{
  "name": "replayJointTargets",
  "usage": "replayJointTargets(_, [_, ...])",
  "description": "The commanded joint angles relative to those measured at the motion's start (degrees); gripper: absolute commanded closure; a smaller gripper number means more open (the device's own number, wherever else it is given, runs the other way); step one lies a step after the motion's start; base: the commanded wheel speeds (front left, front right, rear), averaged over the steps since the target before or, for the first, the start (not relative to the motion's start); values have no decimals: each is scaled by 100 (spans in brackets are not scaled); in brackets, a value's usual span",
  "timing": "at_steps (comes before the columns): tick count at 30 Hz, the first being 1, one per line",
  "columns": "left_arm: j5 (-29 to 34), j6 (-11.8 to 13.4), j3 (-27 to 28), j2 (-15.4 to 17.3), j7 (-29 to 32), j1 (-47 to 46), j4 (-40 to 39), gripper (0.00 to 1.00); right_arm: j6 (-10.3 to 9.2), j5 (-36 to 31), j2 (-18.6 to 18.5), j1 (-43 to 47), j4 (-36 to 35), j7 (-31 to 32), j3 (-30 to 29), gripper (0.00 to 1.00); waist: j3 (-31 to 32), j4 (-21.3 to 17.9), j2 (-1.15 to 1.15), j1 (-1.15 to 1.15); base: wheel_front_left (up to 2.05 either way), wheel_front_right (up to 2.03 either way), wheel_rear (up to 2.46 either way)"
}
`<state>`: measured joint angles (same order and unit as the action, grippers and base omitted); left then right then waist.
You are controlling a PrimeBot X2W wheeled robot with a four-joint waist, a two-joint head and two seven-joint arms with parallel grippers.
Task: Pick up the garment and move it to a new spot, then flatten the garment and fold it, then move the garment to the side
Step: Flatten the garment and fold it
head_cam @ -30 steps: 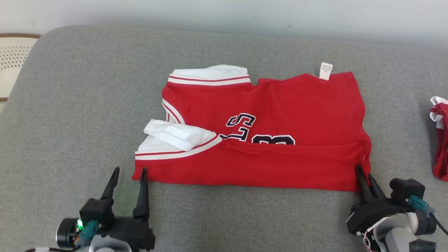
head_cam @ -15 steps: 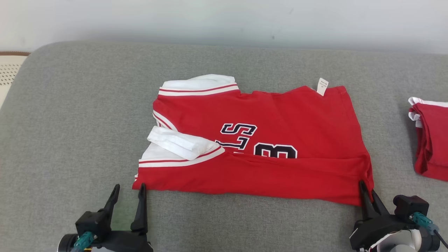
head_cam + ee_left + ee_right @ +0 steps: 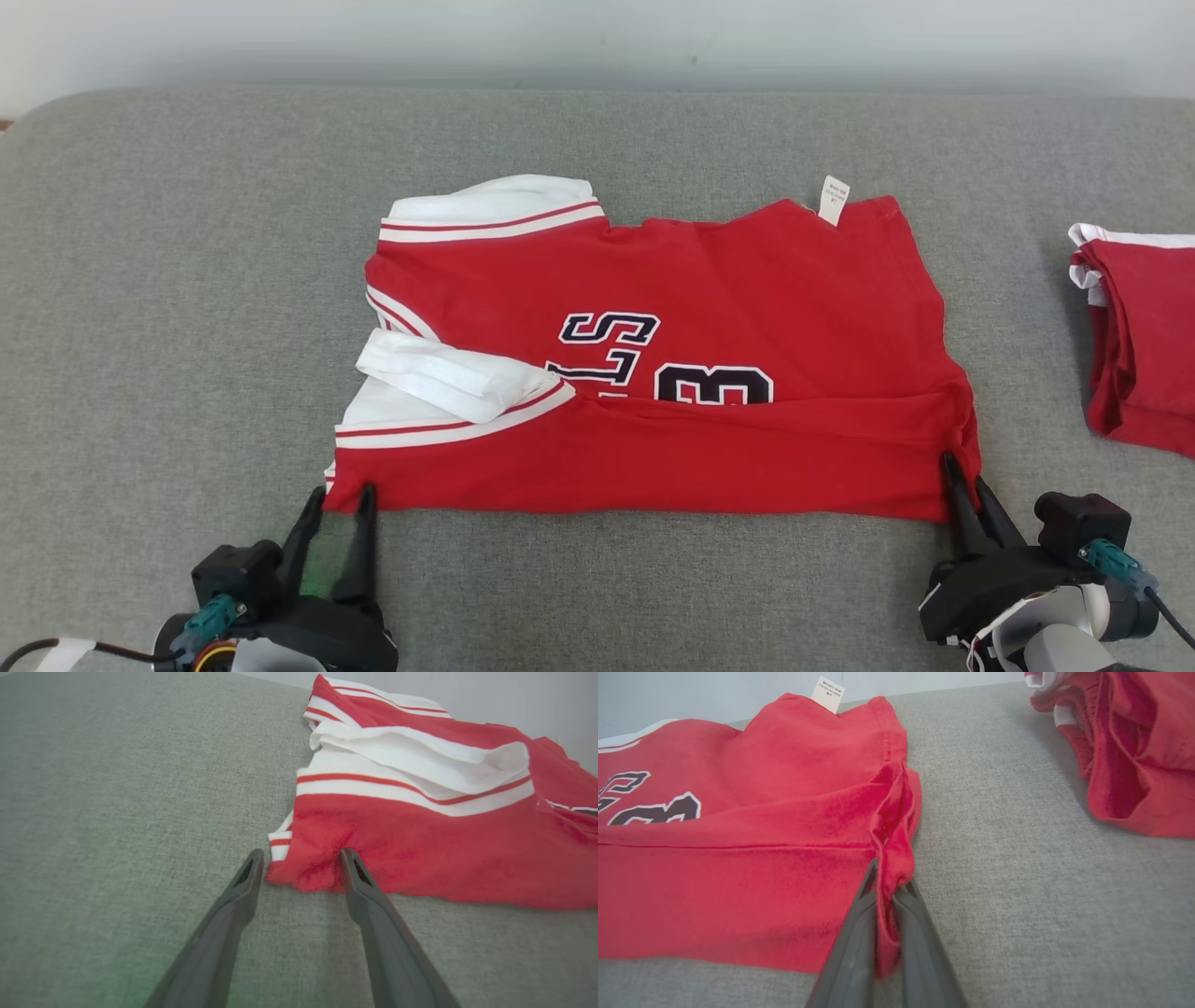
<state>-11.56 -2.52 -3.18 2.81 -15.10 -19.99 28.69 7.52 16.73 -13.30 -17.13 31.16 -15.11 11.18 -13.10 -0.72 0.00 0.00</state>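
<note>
The garment (image 3: 709,280) is a red jersey with white trim and black lettering. It lies spread on the grey cushion (image 3: 187,299), with its near edge folded over itself as a long band. My left gripper (image 3: 339,493) stands open at the near left corner, and in the left wrist view that corner (image 3: 303,877) lies between its two fingers (image 3: 233,905). My right gripper (image 3: 962,471) is shut on the near right corner, where the red cloth (image 3: 896,826) bunches up between its fingertips (image 3: 891,875).
A second red garment with white trim (image 3: 1139,345) lies bundled at the cushion's right edge, close to my right arm, and appears again in the right wrist view (image 3: 1125,746). A pale wall runs behind the cushion. Bare grey fabric lies left of the jersey.
The head camera has shifted. My left gripper has moved down so its fingers now straddle the near left corner, and the gap between them has narrowed a little. The right gripper keeps its grip.
</note>
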Motion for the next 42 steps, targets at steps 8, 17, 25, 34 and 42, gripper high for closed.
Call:
replayJointTargets(8, [-134, -164, -11, 15, -5, -114, 213, 100, -6, 69, -10, -18, 40, -1, 27, 100, -16, -18, 0, 0, 0, 0, 0])
replayJointTargets(17, [82, -215, 105, 22, -4, 423, 462, 100, -6, 161, -19, 376, 135, -1, 8, 100, 536, 104, 0, 0, 0, 0, 0])
replayJointTargets(25, [303, -165, 312, 35, -5, 932, 633, 100, -6, 247, 32, 920, 115, -2, 152, 100, 1112, 120, 0, 0, 0, 0, 0])
replayJointTargets(34, [315, -166, 386, 36, -6, 1230, 769, 64, -7, 326, 53, 1350, 58, -4, 44, 0, 1260, 86, 0, 0, 0, 0, 0])
replayJointTargets(42, [540, 81, 137, 14, -6, 1060, 97, 0, -6, 8, 137, 1226, -248, -3, -457, 0, 1130, 73, 0, 0, 0, 0, 0])
